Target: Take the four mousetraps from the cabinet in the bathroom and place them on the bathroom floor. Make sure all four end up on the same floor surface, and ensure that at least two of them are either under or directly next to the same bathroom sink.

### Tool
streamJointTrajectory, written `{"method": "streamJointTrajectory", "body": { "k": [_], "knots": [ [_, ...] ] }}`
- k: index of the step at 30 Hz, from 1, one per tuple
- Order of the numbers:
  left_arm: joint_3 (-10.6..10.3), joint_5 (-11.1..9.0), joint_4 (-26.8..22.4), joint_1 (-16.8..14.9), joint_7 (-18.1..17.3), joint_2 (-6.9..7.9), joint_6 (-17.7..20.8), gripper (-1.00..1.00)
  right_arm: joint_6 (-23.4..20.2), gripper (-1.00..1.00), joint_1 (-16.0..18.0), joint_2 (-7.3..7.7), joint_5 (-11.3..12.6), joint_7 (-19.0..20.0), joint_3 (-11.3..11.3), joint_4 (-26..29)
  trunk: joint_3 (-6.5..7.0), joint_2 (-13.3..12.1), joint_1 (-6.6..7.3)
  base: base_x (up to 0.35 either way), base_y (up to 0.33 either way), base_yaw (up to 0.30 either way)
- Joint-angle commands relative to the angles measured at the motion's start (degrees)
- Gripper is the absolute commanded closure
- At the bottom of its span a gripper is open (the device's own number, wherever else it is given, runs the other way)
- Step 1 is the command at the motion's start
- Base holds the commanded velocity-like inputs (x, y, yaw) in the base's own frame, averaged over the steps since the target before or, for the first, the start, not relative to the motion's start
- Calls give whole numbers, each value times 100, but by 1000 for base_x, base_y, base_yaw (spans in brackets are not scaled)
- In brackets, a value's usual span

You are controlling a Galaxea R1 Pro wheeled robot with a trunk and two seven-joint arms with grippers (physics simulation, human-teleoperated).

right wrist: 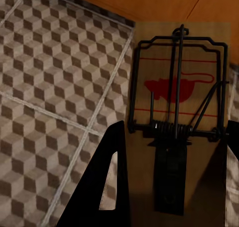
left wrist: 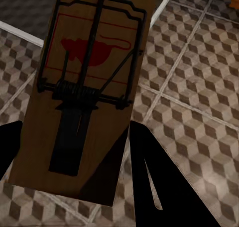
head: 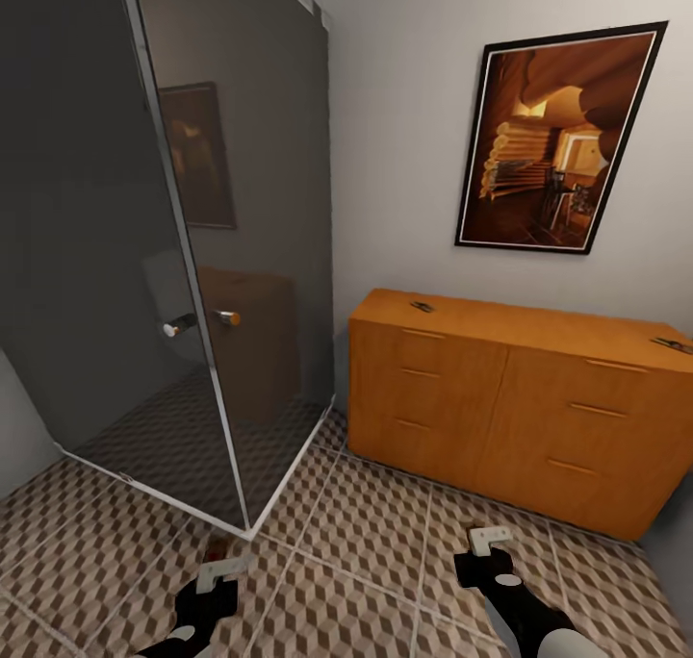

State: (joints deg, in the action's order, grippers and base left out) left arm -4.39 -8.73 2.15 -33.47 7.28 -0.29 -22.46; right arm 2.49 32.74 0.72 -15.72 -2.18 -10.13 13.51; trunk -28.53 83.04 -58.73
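Head view: orange-wood cabinet [head: 510, 403] stands vs. the far wall at right, drawers all shut; two mousetraps lie on its top, one near the left end [head: 422, 306], one at the far right edge [head: 671, 344]; framed picture [head: 561, 139] hangs on the wall above it; dark glass shower enclosure [head: 192, 235] w/ a round knob [head: 227, 317] takes up the left half; cube-pattern bathroom floor [head: 375, 543] runs across the near part.

Left gripper [head: 218, 564] is low at near left, over the tiles just by the shower's white corner sill; in the left wrist view its black fingers [left wrist: 149, 177] sit either side of a mousetrap [left wrist: 84, 92], closed onto the near end of the brown board; wire bar, spring and red mouse print face the camera; tiles and the sill lie beyond it.

Right gripper [head: 489, 541] is at near right, over the floor in front of the cabinet; in the right wrist view its fingers [right wrist: 107, 182] clamp a second mousetrap [right wrist: 177, 117] by the near end, same face up; this trap's far end points toward the cabinet base [right wrist: 149, 3]; tiles to its side.
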Motion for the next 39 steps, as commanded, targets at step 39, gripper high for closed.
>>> {"method": "streamJointTrajectory", "body": {
  "k": [39],
  "knots": [
    [-51, -15, 22, 16, 28, -13, -39, 100, 226, 100, 3, -2, -80, -10, -16, -15, -55, 4, 0, -85, -109, 255]
  ]
}}
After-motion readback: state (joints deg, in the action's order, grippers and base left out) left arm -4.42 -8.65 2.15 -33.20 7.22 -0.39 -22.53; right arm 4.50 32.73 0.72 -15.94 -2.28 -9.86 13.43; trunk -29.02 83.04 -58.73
